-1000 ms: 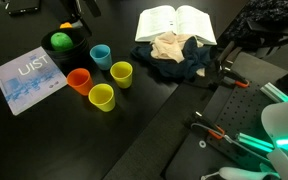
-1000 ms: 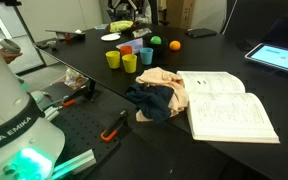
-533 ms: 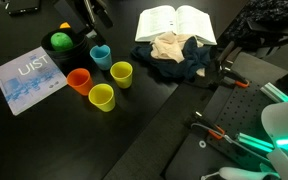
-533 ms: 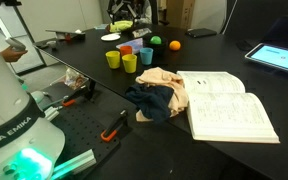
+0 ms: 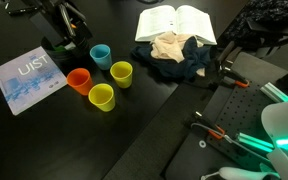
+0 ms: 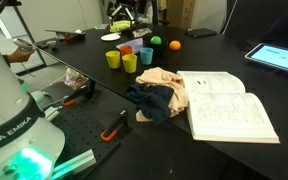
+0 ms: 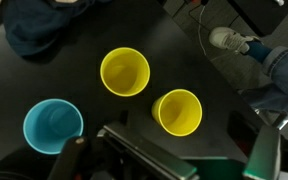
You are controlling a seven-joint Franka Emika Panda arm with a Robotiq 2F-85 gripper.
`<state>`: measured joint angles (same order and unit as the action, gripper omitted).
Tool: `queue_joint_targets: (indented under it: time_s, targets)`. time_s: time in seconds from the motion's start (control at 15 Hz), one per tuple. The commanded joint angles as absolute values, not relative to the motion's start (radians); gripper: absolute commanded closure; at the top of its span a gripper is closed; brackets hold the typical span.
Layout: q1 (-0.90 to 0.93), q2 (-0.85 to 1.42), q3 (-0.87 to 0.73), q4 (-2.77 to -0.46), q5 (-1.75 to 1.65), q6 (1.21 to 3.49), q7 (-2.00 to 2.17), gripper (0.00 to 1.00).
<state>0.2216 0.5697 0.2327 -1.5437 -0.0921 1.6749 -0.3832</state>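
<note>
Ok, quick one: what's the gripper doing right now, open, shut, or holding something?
Gripper: open, with nothing between the jaws.

An open book (image 5: 174, 22) is seen at upper centre of the table (image 5: 44, 140). Just below it, a beige cloth (image 5: 171, 47) is piled on a dark blue cloth (image 5: 187, 66). A "UIST" booklet (image 5: 29, 78) is laid at the left.

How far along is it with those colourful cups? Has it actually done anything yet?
Done: nothing that shows. A yellow cup, a second yellow cup, the blue cup and the orange cup stand upright and apart on the black table. In hand: the end effector hovers over them, open and holding nothing. Left: gripping any cup, so probably nearly everything.
</note>
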Motion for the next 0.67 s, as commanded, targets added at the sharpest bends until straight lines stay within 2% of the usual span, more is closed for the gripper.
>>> queue_joint_targets:
  time_s: [0.0, 0.6]
  targets:
    - [0.227, 0.633, 0.245, -1.466, -0.075, 1.707, -0.413, 0.0]
    - [0.242, 0.716, 0.275, -1.388, -0.056, 1.746, -0.448, 0.0]
